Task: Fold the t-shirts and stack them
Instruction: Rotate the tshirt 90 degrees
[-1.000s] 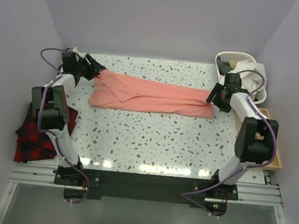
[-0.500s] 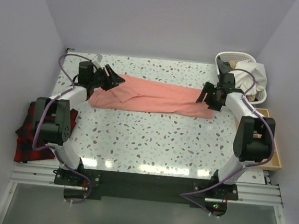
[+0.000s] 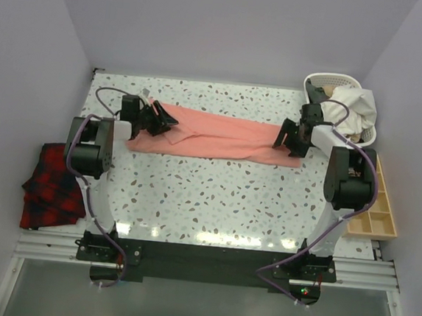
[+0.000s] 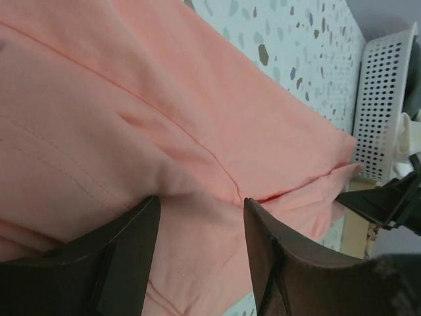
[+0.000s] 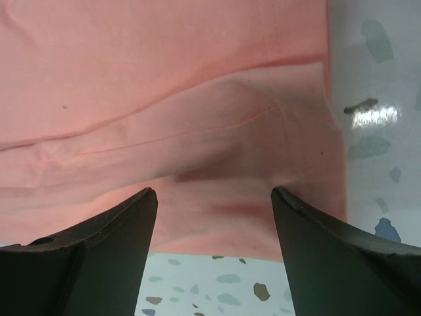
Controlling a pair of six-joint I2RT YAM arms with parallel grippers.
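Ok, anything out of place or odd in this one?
The red plaid cloth lies flat at the left side of the table, away from the work. The pink t-shirt is a long folded band, bunched at its left end. Nothing looks spilled or damaged.

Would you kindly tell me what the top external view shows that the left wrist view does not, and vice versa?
Only the top external view shows the red plaid cloth and the full outline of the t-shirt. Only the left wrist view shows the t-shirt's seams and wrinkles close up, framed by the open left tool. Both show the pink t-shirt, the white basket and the speckled table.
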